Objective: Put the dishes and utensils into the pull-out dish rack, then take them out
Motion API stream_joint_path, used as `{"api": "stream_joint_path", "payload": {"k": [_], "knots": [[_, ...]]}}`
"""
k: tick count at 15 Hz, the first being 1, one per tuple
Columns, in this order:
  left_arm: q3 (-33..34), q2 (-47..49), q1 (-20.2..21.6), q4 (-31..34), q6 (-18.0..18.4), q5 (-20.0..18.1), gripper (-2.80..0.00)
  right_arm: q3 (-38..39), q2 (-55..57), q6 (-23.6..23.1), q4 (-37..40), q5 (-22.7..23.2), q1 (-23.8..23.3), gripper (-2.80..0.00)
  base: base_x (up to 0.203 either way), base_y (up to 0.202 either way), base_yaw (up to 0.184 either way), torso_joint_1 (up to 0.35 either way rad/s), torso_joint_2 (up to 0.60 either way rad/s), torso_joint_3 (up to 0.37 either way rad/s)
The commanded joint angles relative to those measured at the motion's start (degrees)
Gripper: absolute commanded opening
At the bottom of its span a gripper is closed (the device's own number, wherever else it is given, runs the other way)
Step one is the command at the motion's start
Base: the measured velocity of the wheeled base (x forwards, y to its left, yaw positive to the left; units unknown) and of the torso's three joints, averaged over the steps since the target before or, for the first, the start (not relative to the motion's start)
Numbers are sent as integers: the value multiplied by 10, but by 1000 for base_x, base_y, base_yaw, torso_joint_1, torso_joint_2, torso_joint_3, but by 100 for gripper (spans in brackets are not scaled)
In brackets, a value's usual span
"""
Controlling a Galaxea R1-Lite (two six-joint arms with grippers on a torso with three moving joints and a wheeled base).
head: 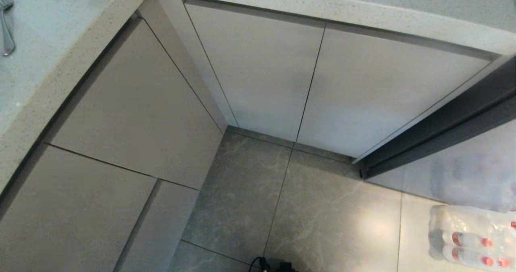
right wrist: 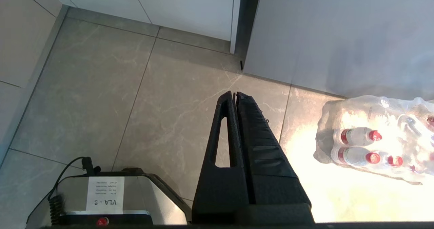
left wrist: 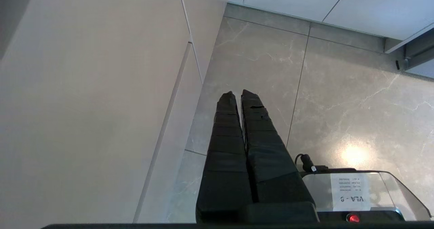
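Both our grippers hang pressed shut and empty over the grey marbled floor tiles, beside closed beige cabinet fronts.

Our left gripper hangs just beside those fronts; our right gripper is near a shrink-wrapped pack of red-capped water bottles. The slim silver metal fork lies far up on the speckled pale countertop, its long axis running away from us, tines at the far end.

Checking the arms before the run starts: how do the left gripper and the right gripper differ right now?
The left gripper hangs close beside the beige cabinet fronts; the right gripper hangs over open floor tiles near a wrapped pack of bottles. Both point level ahead, shut and holding nothing.
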Motion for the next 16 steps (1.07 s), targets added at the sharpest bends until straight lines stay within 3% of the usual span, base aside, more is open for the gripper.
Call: {"api": "stream_joint_path", "payload": {"k": [1,16], "knots": [[0,2,0,0,1,0,-280,0,0,0,0,0,0,-280,0,0,0,-1,6,114],[0,2,0,0,0,0,-280,0,1,0,0,0,0,-280,0,0,0,3,4,193]]}}
